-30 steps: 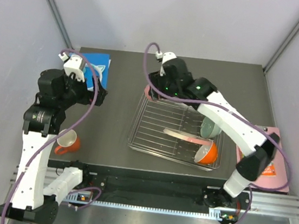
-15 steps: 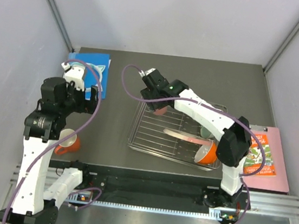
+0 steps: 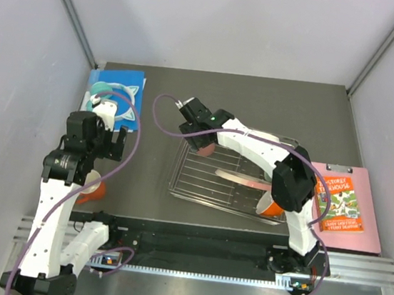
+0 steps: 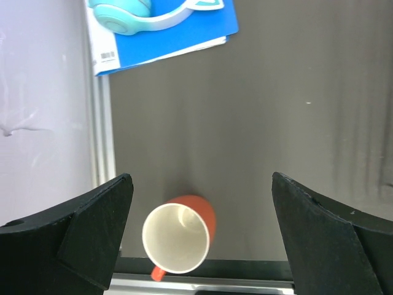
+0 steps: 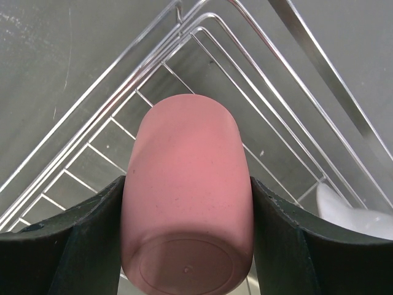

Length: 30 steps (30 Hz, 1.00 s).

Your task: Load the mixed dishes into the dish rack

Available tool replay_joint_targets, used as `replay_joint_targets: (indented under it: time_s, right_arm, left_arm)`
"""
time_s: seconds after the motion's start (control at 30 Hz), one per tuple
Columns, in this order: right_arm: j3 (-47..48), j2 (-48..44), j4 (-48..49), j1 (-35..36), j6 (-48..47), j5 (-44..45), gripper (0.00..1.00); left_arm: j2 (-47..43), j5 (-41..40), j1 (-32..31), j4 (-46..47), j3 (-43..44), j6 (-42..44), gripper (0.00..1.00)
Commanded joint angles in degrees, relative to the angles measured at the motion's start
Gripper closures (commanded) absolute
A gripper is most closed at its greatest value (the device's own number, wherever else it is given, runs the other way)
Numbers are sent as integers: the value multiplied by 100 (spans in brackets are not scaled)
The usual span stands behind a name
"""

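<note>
At the left of the overhead view my left gripper [image 3: 115, 140] hung released, jaws wide with nothing between them. In its wrist view the orange mug [image 4: 178, 236] lay below, white mouth facing the camera, just beside the table's near edge. Bare tabletop ran from there up to the blue board [image 3: 122, 84] and teal ring [image 3: 106, 97].

A second earlier that arm covered the ring; it had since drawn back.

Toward the middle, my right gripper [image 3: 199, 139] was grasping the pink cup [image 5: 187, 184] over the upper-left corner of the dish rack [image 3: 207, 185]. The cup's base faced the wrist camera and its long axis ran toward that corner. The gripper had come down there from higher up.

Farther right sat the pink-and-cream plate [image 3: 240, 179] and orange bowl [image 3: 273, 203], with open wires left of them.
</note>
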Motion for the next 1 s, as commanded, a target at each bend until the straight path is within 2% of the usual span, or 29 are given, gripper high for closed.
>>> replay_joint_targets:
  time_s: [0.0, 0.23, 0.27, 0.33, 0.37, 0.47, 0.57, 0.63, 0.73, 0.77, 0.83, 0.97]
  right_arm:
    - [259, 90, 387, 61, -105, -44, 100]
    - [241, 230, 493, 17, -158, -79, 100]
    - [241, 239, 501, 0, -184, -105, 89]
    - [250, 239, 501, -1, -228, -149, 78]
    - [241, 231, 501, -1, -246, -167, 67]
    - [189, 178, 563, -1, -290, -167, 52]
    - [109, 72, 651, -1, -290, -193, 41]
    - [83, 63, 686, -1, -316, -123, 39]
    - [83, 90, 677, -1, -395, -53, 23]
    - [83, 81, 669, -1, -413, -44, 14]
    - [74, 90, 686, -1, -422, 35, 3]
    - [39, 46, 721, 8, -474, 88, 0]
  left_arm:
    - [-82, -412, 28, 169, -44, 353, 1]
    - [-188, -580, 28, 213, -167, 713, 1]
    - [-223, -580, 28, 196, -167, 748, 1]
    - [-258, -589, 28, 187, -193, 854, 1]
    - [-302, -737, 28, 213, -219, 863, 1]
    - [-424, -913, 28, 292, -351, 1108, 1]
    - [-574, -1098, 28, 397, -597, 1521, 1]
    - [-636, -1326, 28, 442, -816, 1915, 1]
    - [-759, -1520, 28, 460, -1071, 2312, 1]
    - [-811, -1555, 28, 468, -1116, 2374, 1]
    - [-856, -1608, 28, 460, -1204, 2480, 1]
    - [-900, -1626, 28, 424, -1230, 2524, 1]
